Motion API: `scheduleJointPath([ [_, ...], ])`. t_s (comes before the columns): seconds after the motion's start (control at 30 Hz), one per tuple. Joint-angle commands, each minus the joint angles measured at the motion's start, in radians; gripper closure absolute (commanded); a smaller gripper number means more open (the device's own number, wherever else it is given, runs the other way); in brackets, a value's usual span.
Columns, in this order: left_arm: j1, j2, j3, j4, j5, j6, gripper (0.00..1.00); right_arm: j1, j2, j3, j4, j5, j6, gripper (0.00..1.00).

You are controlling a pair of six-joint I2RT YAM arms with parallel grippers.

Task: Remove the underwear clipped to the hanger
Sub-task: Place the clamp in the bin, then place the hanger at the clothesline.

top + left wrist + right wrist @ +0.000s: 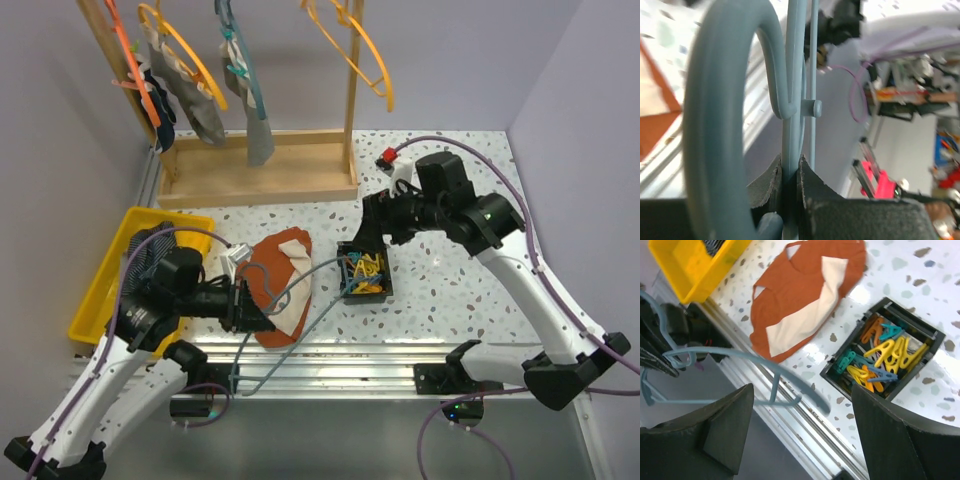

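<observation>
Pinching a blue-grey plastic hanger (715, 125), the left gripper (790, 167) sits left of the black clip box (372, 295); the right gripper (802, 427) gapes above it.

2 arms, the left arm (88, 392) and the right arm (532, 292). Long white tubes with fat black joints. Thin purple cables (470, 140) looped along both. Tiny red light (487, 211) on the right one's black joint. Blocky black bases (575, 378) at the bottom. Black left fingers (840, 212), rough, dotted with pale specks. Wide, dark right fingers (900, 435) with bent edges.
</observation>
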Motion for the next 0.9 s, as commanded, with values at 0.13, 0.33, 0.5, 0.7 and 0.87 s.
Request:
scheduleJointPath([
  [0.13, 0.003, -0.079, 0.011, -0.046, 0.285, 0.016, 1.0, -0.002, 0.033, 0.063, -0.106, -0.398, -0.181, 0.16],
  [0.33, 0.003, -0.048, 0.054, -0.122, 0.277, 0.102, 1.0, 0.0, 0.021, -0.063, -0.034, -0.775, -0.094, 0.22],
  [0.5, 0.003, -0.048, 0.094, -0.125, 0.286, 0.108, 1.0, 0.001, -0.022, -0.156, -0.023, -0.736, -0.087, 0.21],
  [0.7, 0.003, -0.03, 0.119, -0.157, 0.293, 0.15, 1.0, 0.02, -0.026, -0.19, -0.014, -0.797, -0.071, 0.32],
  [0.87, 0.003, -0.01, 0.12, -0.129, 0.299, 0.162, 1.0, 0.067, -0.039, -0.223, 0.022, -0.904, -0.037, 0.47],
])
